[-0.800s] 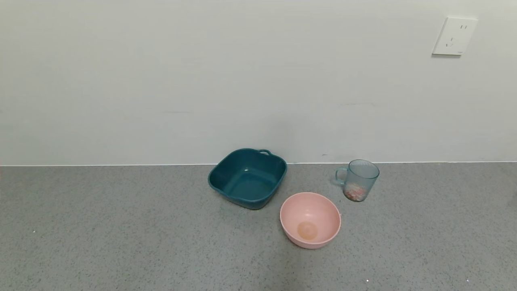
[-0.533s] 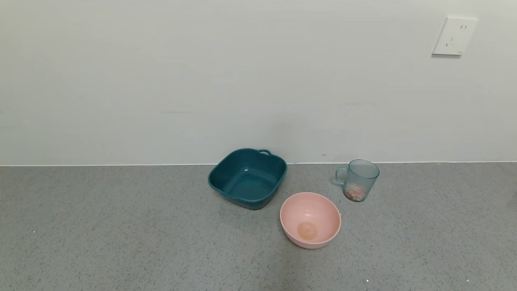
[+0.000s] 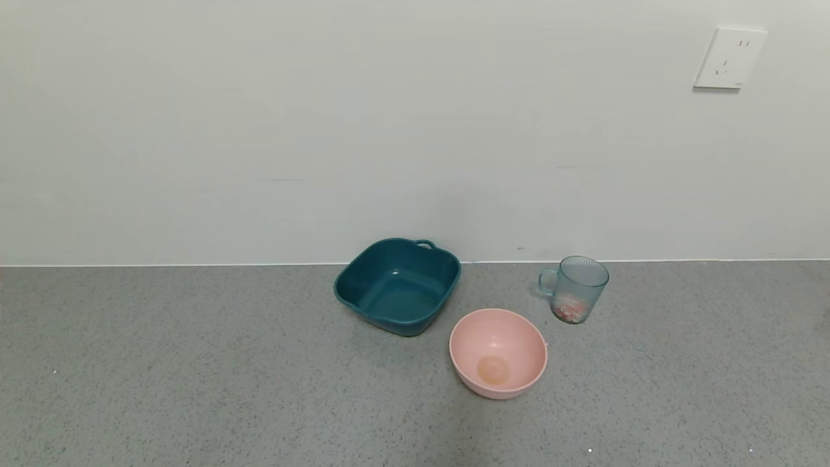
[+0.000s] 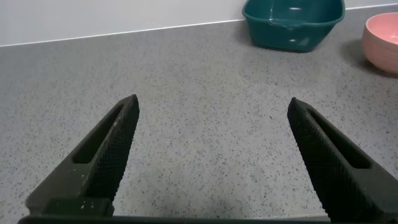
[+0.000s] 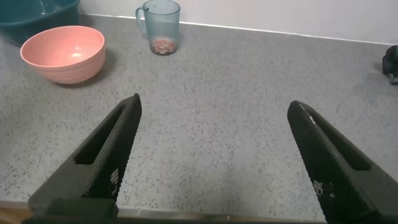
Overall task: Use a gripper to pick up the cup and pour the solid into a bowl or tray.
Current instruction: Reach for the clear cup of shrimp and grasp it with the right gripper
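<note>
The translucent blue-grey cup (image 3: 574, 288) stands upright near the wall on the right, handle toward the left, with the pink, red and white solid (image 3: 570, 311) in its bottom. It also shows in the right wrist view (image 5: 160, 26). The empty pale pink bowl (image 3: 498, 351) sits just in front and left of the cup, and shows in the right wrist view (image 5: 63, 53) and the left wrist view (image 4: 382, 40). Neither arm shows in the head view. My left gripper (image 4: 211, 115) and my right gripper (image 5: 214, 118) are open and empty, high over bare counter, far from the cup.
A dark teal square tub (image 3: 397, 285) with handles stands by the wall, behind and left of the pink bowl. A wall socket (image 3: 729, 57) is high on the right. A small dark object (image 5: 392, 64) lies at the edge of the right wrist view.
</note>
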Controlling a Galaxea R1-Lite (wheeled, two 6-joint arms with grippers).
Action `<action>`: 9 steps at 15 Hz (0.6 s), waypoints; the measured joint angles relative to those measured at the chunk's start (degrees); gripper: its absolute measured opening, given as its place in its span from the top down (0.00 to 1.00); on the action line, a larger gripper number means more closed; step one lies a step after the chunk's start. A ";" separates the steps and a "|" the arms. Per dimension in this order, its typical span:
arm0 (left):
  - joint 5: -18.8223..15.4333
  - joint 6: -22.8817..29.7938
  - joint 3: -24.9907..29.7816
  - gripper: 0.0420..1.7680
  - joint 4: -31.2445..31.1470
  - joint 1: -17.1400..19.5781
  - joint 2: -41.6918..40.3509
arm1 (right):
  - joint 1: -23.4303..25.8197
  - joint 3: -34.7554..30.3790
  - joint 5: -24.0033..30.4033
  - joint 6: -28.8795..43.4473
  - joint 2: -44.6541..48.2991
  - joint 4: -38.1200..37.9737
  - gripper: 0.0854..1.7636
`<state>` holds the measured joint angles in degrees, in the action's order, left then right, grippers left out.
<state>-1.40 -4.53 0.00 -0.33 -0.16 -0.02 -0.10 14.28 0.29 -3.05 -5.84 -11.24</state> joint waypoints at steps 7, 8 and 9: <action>0.00 0.00 0.00 0.03 -0.02 0.00 0.00 | -2.74 13.17 0.06 -0.30 -27.10 4.68 0.03; 0.00 0.00 0.00 0.03 0.00 0.00 0.00 | -3.64 14.82 0.09 -0.28 -31.84 6.12 0.03; 0.00 0.00 0.00 0.03 -0.02 0.00 0.00 | -4.39 16.13 0.06 -0.28 -36.24 7.78 0.03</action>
<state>-1.40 -4.53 0.00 -0.35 -0.16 -0.02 -4.49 30.40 0.35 -3.33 -42.08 -3.46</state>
